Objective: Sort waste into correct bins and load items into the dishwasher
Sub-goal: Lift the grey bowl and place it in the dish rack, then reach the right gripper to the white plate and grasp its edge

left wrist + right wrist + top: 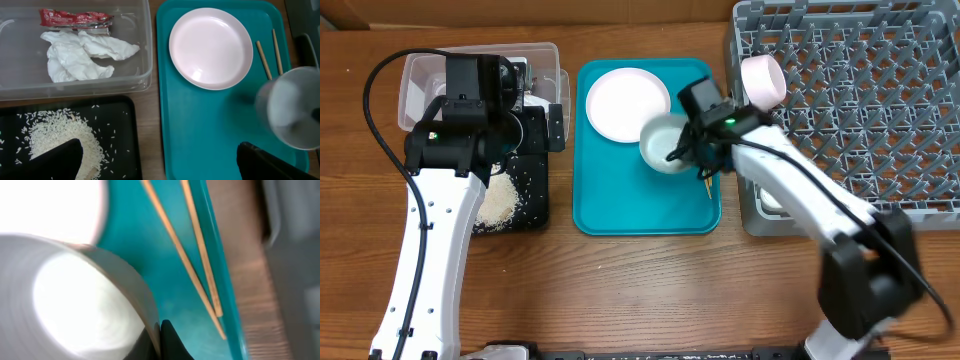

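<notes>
**A:** where's the bowl at?

**B:** over the tray, my right claw clamped on its rim, chopsticks just beside. Thin grip, so it might tilt and slip before the rack

A brown tabletop with visible wood grain fills the overhead view, lit evenly by soft light.

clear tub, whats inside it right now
A crumpled red foil wrapper and a white paper tissue lie in the clear tub. From overhead the left arm covers most of its floor; anything under the tissue is hidden.
</notes>
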